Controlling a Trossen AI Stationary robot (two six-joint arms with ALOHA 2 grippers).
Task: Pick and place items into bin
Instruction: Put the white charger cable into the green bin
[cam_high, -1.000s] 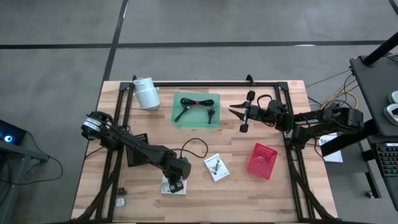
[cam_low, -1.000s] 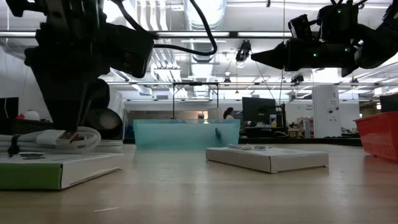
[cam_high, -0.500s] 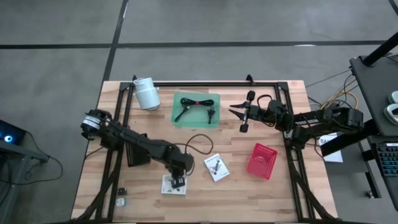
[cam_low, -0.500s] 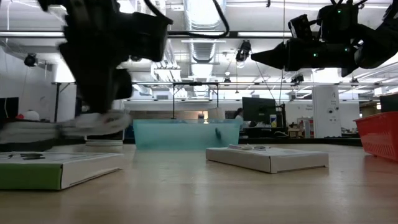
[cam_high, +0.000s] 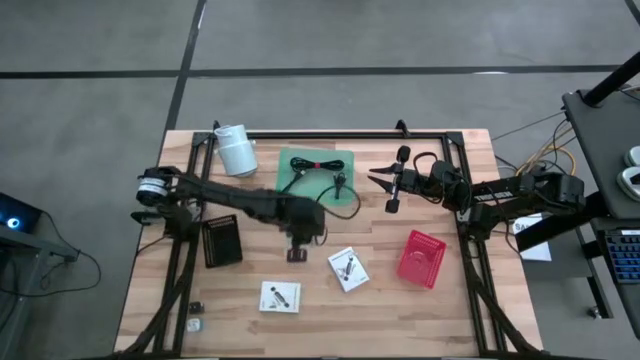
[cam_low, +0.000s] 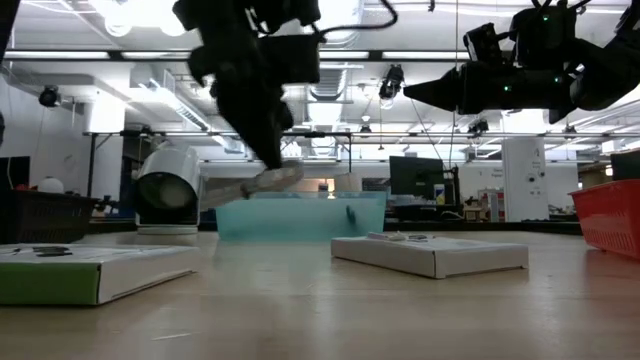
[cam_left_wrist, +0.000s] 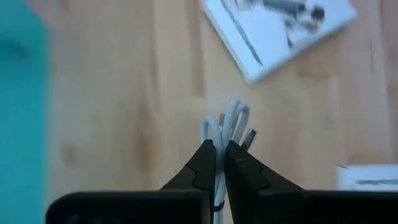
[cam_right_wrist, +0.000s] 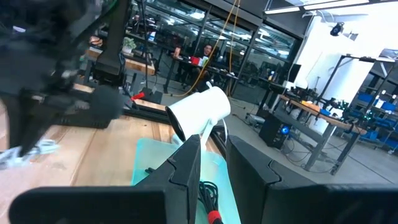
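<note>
Surface: wooden surface, seen from above.
Cable: white cable pinched in the left end effector, above the wood, just beside the teal bin.
Bin: holds a black cable bundle.
Packets: two lie nearer the front edge.
Right end effector: raised beside the bin, slightly parted, empty.

Overhead, table-level, two wrist views

A looped white cable is pinched between the shut left gripper fingers, hanging above the wooden table.
</note>
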